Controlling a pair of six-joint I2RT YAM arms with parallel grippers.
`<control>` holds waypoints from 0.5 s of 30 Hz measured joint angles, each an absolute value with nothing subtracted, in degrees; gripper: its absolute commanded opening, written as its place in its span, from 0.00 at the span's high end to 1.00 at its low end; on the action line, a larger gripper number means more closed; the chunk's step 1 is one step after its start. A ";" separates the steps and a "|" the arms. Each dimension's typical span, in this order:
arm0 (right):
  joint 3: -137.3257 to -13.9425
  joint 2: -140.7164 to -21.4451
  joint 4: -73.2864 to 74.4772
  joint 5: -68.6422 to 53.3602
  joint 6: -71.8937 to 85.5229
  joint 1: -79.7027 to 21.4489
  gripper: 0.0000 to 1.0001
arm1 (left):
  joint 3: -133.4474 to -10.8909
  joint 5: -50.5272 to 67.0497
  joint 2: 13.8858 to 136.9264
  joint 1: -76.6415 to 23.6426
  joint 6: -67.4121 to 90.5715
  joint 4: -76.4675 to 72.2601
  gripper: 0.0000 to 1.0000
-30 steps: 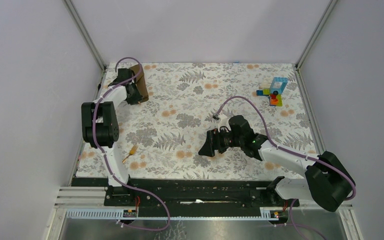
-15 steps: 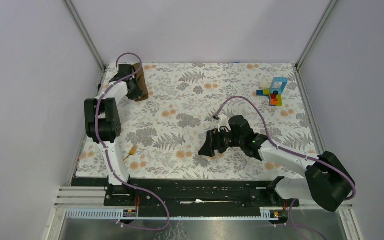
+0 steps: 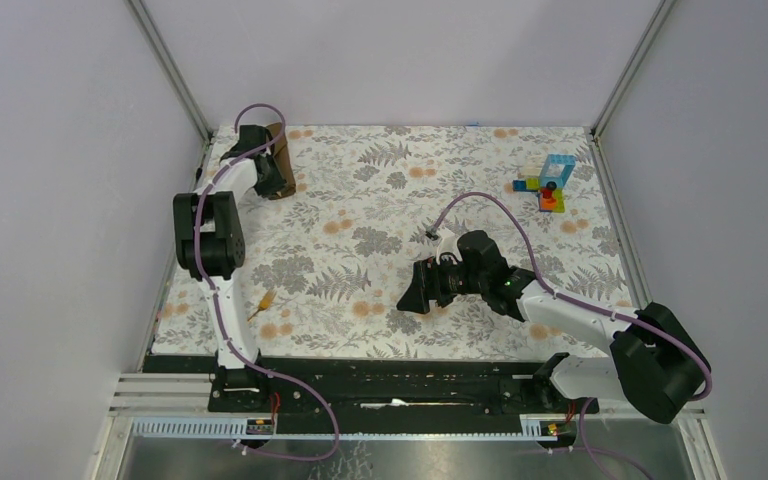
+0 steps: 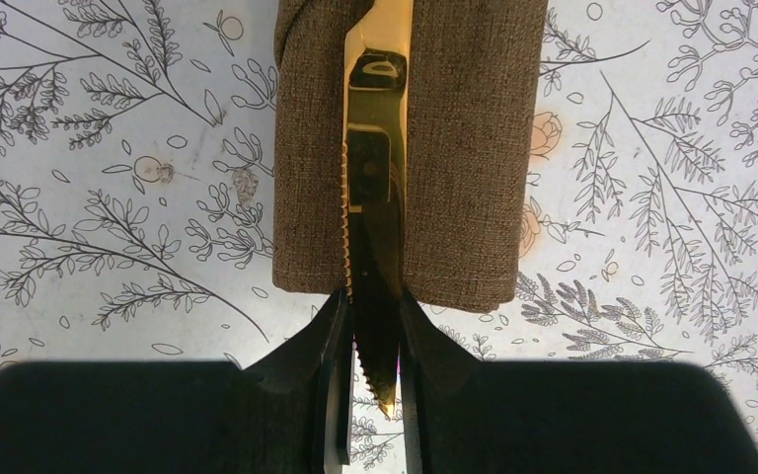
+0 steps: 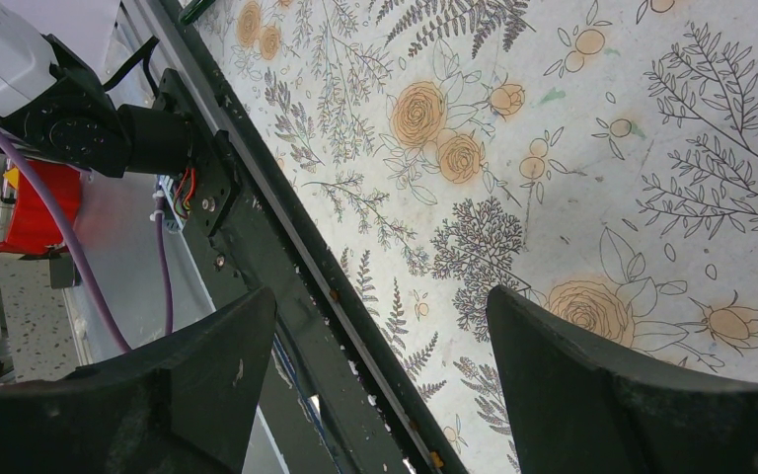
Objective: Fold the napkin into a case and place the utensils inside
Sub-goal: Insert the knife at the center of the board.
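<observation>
Top view: the napkin [image 3: 281,142] lies folded at the far left corner of the tabletop [image 3: 410,180]. One utensil [image 3: 261,302] lies near the left arm.
Left wrist: the left claw [image 4: 373,308] pinches the knife [image 4: 375,148] by its saw end. Push it straight along the napkin's middle, then let go.
Right wrist: the right claw [image 5: 380,331] is spread wide and holds nothing.

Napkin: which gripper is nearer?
Left. The left gripper is at the edge of the napkin, shut on a knife lying along it; the right gripper hangs open mid-table, well apart.
</observation>
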State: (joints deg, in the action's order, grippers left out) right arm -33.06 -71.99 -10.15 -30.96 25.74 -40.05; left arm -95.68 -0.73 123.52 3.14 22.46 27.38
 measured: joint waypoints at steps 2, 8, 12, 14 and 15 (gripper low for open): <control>-33.04 -71.99 -10.15 -30.96 25.74 -40.05 0.15 | -95.68 -0.78 123.63 3.14 22.39 27.46 0.78; -33.01 -71.99 -10.15 -30.96 25.74 -40.05 0.15 | -95.53 -1.52 123.61 3.16 22.17 27.44 0.57; -32.93 -71.99 -10.17 -30.98 25.74 -40.05 0.15 | -93.27 -2.26 121.91 3.18 22.06 27.49 0.53; -32.88 -71.99 -10.15 -30.98 25.74 -40.05 0.15 | -92.18 -2.96 120.42 3.14 21.98 27.62 0.53; -32.88 -71.99 -10.17 -30.98 25.74 -40.05 0.15 | -92.09 -3.25 119.85 3.07 21.82 27.75 0.52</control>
